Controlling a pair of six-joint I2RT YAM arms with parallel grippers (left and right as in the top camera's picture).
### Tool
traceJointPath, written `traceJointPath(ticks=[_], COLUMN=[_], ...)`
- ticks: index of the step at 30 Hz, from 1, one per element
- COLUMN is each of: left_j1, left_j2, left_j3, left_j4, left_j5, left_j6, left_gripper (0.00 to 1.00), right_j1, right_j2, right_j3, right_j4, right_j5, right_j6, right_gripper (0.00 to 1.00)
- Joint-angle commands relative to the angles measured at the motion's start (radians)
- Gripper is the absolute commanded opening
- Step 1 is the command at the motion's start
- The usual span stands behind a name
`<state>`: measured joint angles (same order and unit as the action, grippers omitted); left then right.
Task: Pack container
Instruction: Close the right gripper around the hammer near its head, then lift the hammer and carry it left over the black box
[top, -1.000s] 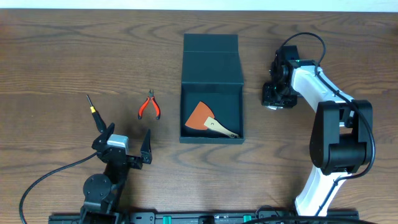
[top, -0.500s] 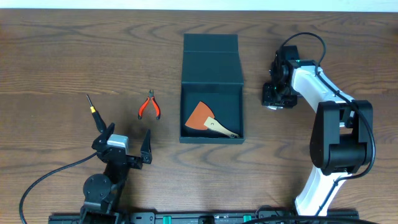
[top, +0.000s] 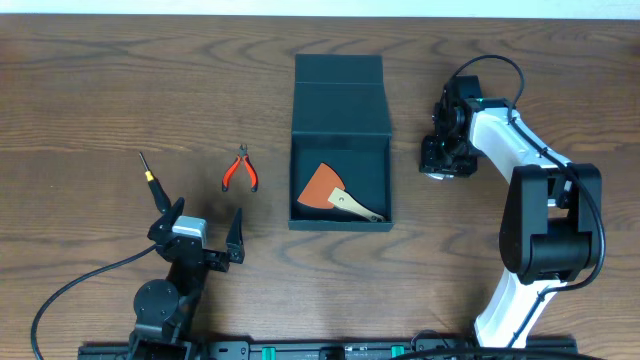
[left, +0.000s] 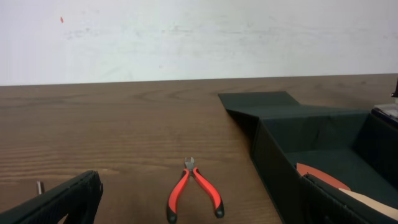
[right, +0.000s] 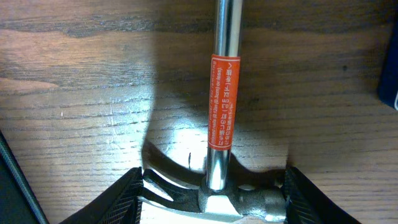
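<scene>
The dark teal container (top: 340, 110) lies open at mid-table, its flap lid folded back. An orange scraper with a wooden handle (top: 330, 190) lies inside. My right gripper (top: 440, 160) points down just right of the container. In the right wrist view its fingers (right: 118, 199) press on both ends of a steel claw hammer's head (right: 230, 202), so it is shut on the hammer (right: 224, 106). My left gripper (top: 203, 224) stands open near the front left, holding nothing. Red-handled pliers (top: 240, 170) lie ahead of it, also seen as pliers (left: 193, 193) left of the container wall (left: 273, 162).
A thin screwdriver with a yellow band (top: 150, 178) lies left of the left gripper. The right arm's white links (top: 520, 150) stretch from the front right. A black cable (top: 80, 285) trails from the left arm's wrist.
The right arm has shifted very slightly. Everything else is as it was.
</scene>
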<state>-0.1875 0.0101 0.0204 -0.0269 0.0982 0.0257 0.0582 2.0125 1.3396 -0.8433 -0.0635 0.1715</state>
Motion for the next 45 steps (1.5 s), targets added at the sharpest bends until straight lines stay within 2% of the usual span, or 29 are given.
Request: traceJointPath(ticks=[1,26,45], left_j1=[-0.006,-0.006,-0.006], left_j2=[-0.006,-0.006,-0.006], left_j3=[-0.016,-0.016,-0.016], left_j4=[-0.036,-0.036,-0.036], left_j5=[0.022,0.022,0.022], left_j6=[-0.005,-0.005,-0.005], left_gripper=[0.99,0.99,0.99], right_j1=[-0.005,-0.005,0.0], right_j2=[-0.035,-0.177,-0.372], right_j3=[-0.011,0.0,0.001], right_j4=[-0.006,-0.006,-0.009], right_j5=[-0.023,-0.015,-0.024], right_j6=[-0.016,-0.039,-0.092], right_gripper=[0.22,0.2,0.18])
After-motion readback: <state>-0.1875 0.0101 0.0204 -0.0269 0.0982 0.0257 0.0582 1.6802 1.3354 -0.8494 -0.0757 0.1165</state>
